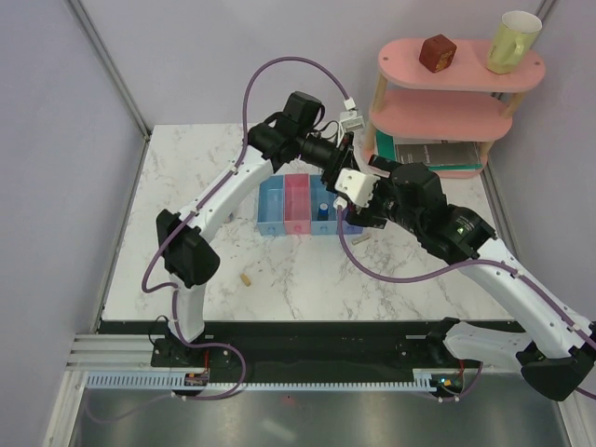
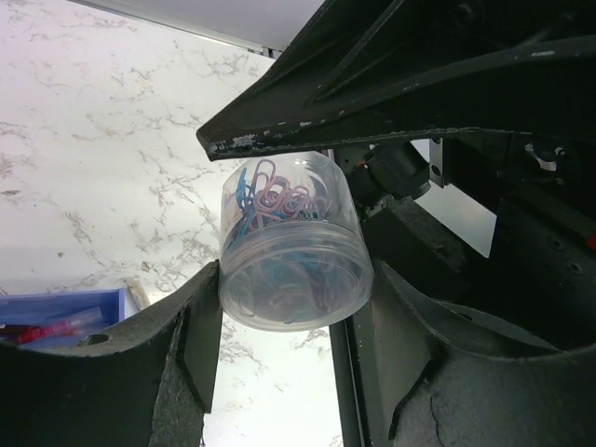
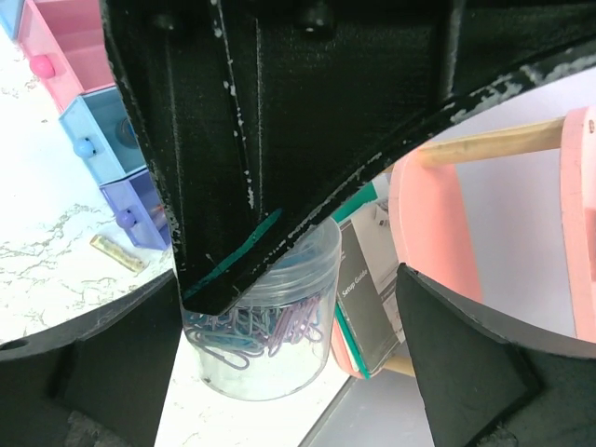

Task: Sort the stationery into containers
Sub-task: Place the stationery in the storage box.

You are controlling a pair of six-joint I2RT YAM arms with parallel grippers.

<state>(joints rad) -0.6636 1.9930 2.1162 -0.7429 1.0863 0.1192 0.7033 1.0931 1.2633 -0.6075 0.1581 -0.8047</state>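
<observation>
A clear round tub (image 2: 293,251) of coloured paper clips sits between my left gripper's (image 2: 293,284) fingers, which press on its sides. In the right wrist view the tub (image 3: 270,340) is held above the table beside the shelf. My right gripper (image 3: 287,279) is open, fingers wide apart just short of the tub. In the top view both grippers, left (image 1: 346,154) and right (image 1: 352,186), meet over the right end of the bins (image 1: 272,207) and hide the tub. A small blue cylinder (image 1: 323,212) stands in the third bin. Beige pieces (image 1: 247,277) (image 1: 359,238) lie on the table. A red pen (image 2: 42,331) lies in a blue bin.
The pink tiered shelf (image 1: 447,112) stands at the back right, close to both grippers, with a brown cube (image 1: 436,53) and a yellow mug (image 1: 512,42) on top. A booklet (image 3: 368,298) lies on its lowest tier. Grey walls enclose the marble table (image 1: 186,186).
</observation>
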